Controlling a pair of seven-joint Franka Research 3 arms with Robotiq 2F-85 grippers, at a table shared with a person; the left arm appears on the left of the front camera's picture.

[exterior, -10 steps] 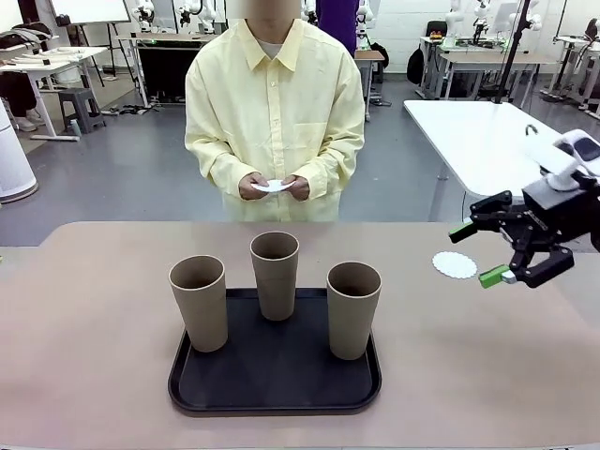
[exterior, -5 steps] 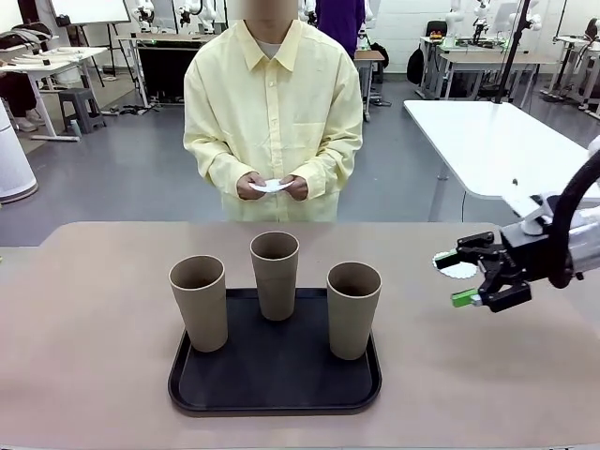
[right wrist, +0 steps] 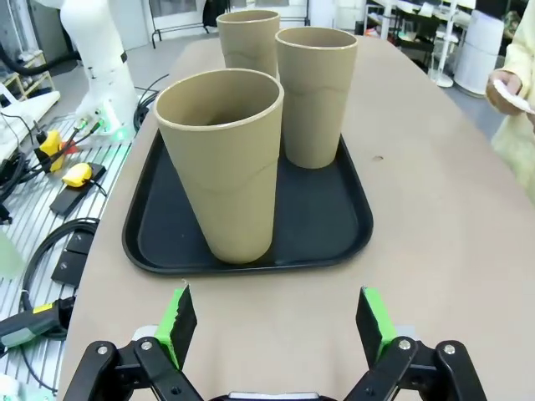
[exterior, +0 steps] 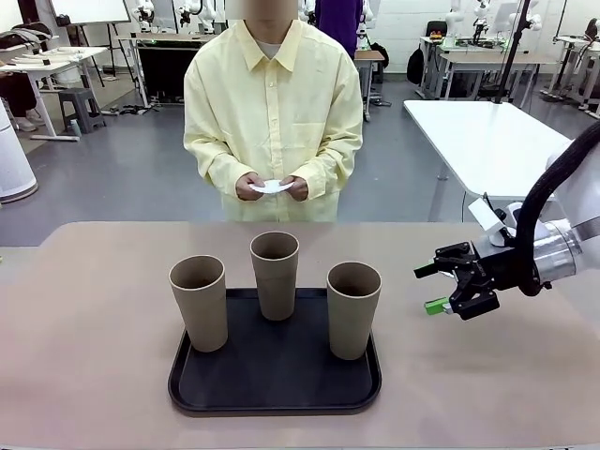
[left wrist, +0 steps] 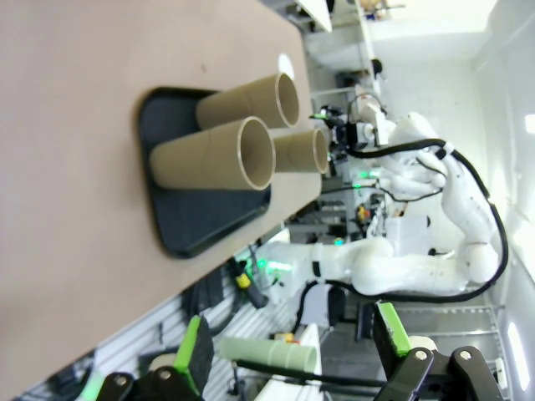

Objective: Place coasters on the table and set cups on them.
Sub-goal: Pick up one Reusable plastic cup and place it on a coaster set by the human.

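Three tan cups stand on a black tray (exterior: 272, 386): the left cup (exterior: 199, 302), the middle cup (exterior: 275, 274) and the right cup (exterior: 353, 309). My right gripper (exterior: 427, 289) hovers open above the table (exterior: 94, 328), just right of the right cup and pointing at it. In its wrist view that cup (right wrist: 221, 163) stands straight ahead between the open fingers (right wrist: 177, 322). The person holds a white coaster (exterior: 272, 187) in both hands. A small white oval, likely a coaster (left wrist: 286, 63), lies on the table to the right of the cups. My left gripper (left wrist: 292, 347) is open and far from the tray.
The tray sits in the middle of the tan table, with bare tabletop on both sides. The person stands at the far edge. A white table (exterior: 487, 141) stands behind on the right. The person's hand (right wrist: 506, 92) shows at the right edge of the right wrist view.
My right gripper has come down and moved left towards the right cup, now covering the coaster that lay on the table. The cups and the person have not moved.
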